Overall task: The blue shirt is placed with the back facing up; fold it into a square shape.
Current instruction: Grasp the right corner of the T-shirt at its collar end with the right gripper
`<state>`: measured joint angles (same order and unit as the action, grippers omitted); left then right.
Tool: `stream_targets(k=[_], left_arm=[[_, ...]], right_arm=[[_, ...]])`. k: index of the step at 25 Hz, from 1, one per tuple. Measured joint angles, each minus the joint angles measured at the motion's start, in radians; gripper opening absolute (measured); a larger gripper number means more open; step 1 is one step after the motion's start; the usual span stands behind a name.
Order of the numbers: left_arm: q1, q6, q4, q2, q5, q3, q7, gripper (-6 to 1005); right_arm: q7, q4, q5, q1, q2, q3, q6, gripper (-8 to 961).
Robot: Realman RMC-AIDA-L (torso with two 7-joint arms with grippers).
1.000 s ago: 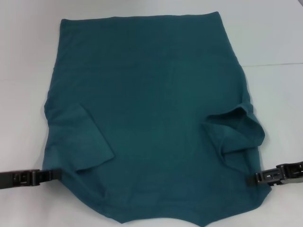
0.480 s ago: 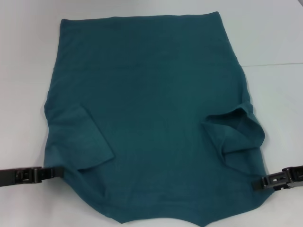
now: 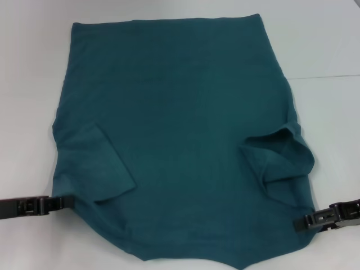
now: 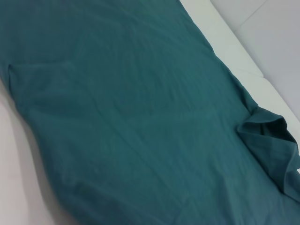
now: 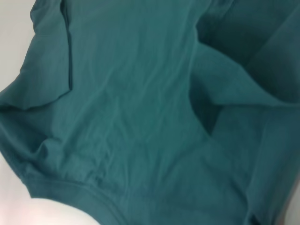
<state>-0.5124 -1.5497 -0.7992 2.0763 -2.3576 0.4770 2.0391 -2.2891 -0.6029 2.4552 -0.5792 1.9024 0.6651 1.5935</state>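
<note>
The large teal-blue fabric shirt (image 3: 180,140) lay flat on the white bench (image 3: 326,45), plain side up, both short sleeves folded in over the body. My left gripper (image 3: 64,202) sat low at the shirt's near left edge, touching the cloth; my right gripper (image 3: 301,223) sat at the near right edge. Whether either set of jaws was wide, narrow or shut, I could not tell.
</note>
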Motion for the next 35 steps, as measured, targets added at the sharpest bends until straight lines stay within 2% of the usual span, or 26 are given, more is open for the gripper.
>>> stream_targets(k=[8, 27, 35], left_arm=[[-0.009, 0.003, 0.002, -0.001, 0.000, 0.000, 0.000, 11], [-0.008, 0.022, 0.015, -0.001, 0.009, 0.000, -0.009, 11], [-0.008, 0.028, 0.018, -0.001, 0.010, 0.000, -0.013, 11]], right_arm=[[-0.008, 0.011, -0.001, -0.010, 0.002, 0.004, 0.032, 882], [-0.030, 0.050, -0.008, -0.008, 0.004, -0.008, -0.018, 877], [-0.022, 0.050, -0.009, -0.002, 0.002, -0.069, -0.011, 859]])
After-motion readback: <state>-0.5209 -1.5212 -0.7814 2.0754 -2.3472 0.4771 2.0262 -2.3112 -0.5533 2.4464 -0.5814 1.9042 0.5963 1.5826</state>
